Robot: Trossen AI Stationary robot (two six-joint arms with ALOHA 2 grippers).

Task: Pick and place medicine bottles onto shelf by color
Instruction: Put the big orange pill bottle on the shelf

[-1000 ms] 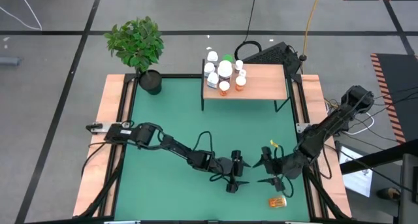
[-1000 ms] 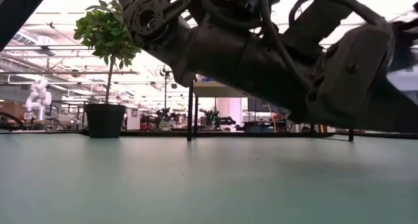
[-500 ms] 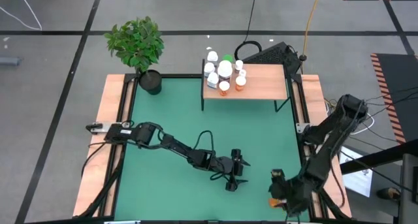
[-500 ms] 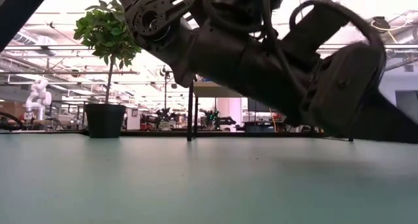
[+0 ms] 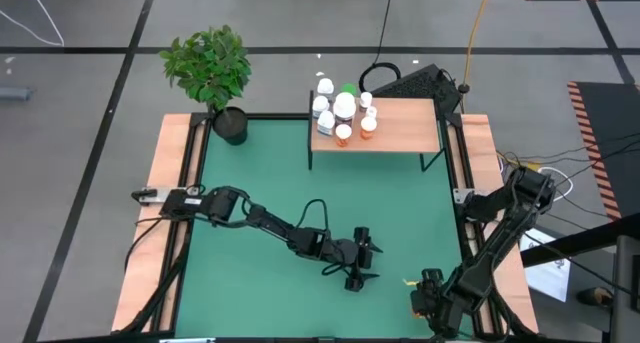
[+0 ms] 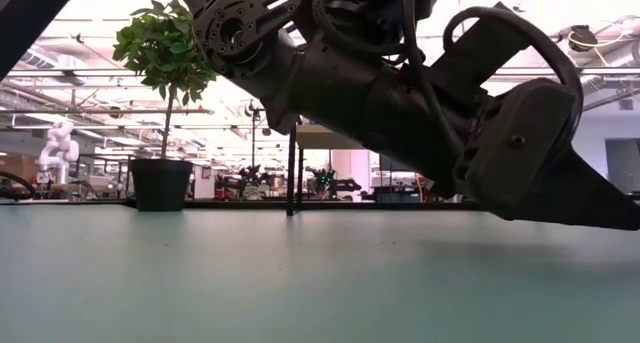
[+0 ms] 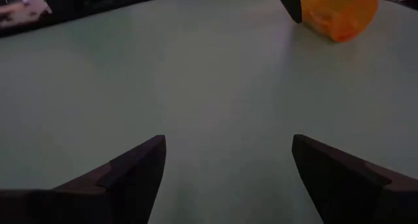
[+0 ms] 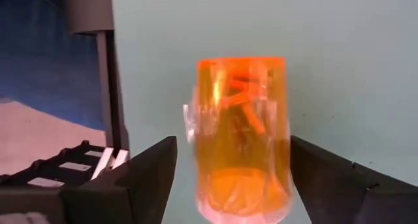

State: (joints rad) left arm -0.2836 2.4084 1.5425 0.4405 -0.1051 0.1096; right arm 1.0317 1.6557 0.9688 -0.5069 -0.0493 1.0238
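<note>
An amber-orange bottle [image 8: 241,132] lies on its side on the green mat near the table's near right corner. My right gripper [image 8: 233,140] is open and low over it, one finger on each side of the bottle with a narrow gap. In the high view my right gripper [image 5: 428,301] hides the bottle. My left gripper [image 5: 365,263] is open and empty over the mat's middle near part; its wrist view [image 7: 227,139] shows the amber bottle [image 7: 336,12] farther off. Several white and amber bottles [image 5: 342,108] stand on the shelf's [image 5: 400,128] left part.
A potted plant [image 5: 210,68] stands at the mat's far left corner. Wooden side rails [image 5: 170,183] run along both sides of the mat. The shelf's black legs [image 6: 291,173] stand on the mat's far part. The mat between the shelf and the grippers is bare.
My right gripper has gone toward the table's near edge and down, from beside my left gripper to over the amber bottle, which it now covers in the high view. The bottle has stayed where it lay.
</note>
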